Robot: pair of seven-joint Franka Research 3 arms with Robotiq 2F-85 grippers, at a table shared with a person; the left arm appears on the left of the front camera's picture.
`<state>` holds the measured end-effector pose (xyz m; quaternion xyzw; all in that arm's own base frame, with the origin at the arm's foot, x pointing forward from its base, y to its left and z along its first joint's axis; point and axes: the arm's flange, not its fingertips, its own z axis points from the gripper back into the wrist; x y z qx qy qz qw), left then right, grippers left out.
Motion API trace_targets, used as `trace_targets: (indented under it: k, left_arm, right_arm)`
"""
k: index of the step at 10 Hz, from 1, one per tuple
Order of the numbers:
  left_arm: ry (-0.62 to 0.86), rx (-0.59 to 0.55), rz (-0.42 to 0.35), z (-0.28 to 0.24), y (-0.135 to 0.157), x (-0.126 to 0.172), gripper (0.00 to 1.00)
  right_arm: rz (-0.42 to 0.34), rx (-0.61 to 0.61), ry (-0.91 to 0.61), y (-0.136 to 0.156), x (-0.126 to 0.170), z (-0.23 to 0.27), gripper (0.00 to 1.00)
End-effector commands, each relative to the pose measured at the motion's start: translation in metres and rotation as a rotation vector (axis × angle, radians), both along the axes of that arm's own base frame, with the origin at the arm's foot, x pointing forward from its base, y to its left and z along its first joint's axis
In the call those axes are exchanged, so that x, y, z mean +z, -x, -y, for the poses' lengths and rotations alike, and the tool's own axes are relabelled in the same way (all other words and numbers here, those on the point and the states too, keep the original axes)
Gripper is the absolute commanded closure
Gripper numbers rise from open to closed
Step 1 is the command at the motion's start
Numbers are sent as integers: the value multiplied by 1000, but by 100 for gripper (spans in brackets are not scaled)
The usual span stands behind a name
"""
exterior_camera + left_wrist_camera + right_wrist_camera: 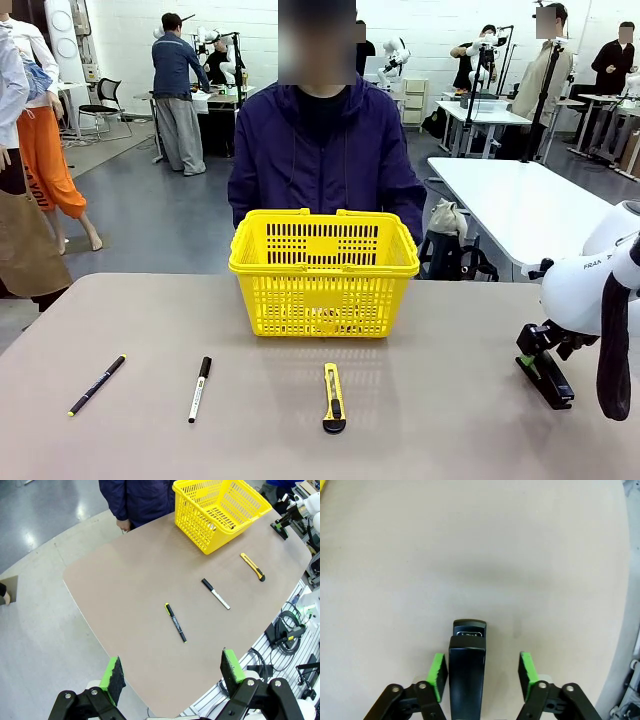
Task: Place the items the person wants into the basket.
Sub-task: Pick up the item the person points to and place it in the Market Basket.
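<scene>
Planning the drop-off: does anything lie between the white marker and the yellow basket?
Nothing visible does. Only tabletop lies between the marker and the basket; the utility knife lies off to the side.

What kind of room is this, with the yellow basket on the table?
Probably a robot lab or workshop. A white robot arm stands at the table, more white work tables fill a big hall with a grey floor, and cables hang by the table edge.

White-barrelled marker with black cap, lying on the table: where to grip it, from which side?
Likely mid-barrel on the white-barrelled marker with black cap, from straight above, left gripper closing across its width. It lies flat on the table, thin and long, with bare surface on both sides.
</scene>
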<state>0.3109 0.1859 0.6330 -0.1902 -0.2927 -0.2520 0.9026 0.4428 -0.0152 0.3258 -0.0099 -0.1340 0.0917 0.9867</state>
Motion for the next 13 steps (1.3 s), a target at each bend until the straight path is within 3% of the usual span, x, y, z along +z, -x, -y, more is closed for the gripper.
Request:
trace_targets:
  k: [1, 2, 3, 4, 7, 8, 11, 13]
  left_arm:
    - [14, -13, 9, -1, 1, 0, 0]
    - [14, -13, 9, -1, 1, 0, 0]
    - [14, -13, 9, -1, 1, 0, 0]
    - [14, -13, 9, -1, 1, 0, 0]
    - [14, -13, 9, -1, 1, 0, 0]
    - [14, -13, 9, -1, 1, 0, 0]
    - [14, -13, 9, -1, 1, 0, 0]
    - [14, -13, 9, -1, 1, 0, 0]
  right_arm:
    - [12, -8, -23, -4, -6, 2, 100]
    - [11, -7, -24, -4, -6, 2, 100]
    - [12, -7, -23, -4, -6, 1, 87]
    - [14, -6, -21, -3, -4, 0, 97]
    - [63, -16, -1, 1, 32, -9, 100]
    - [38, -18, -25, 0, 67, -18, 82]
    - [49, 57, -37, -17, 204, -65, 82]
    - [104, 21, -30, -31, 253, -82, 82]
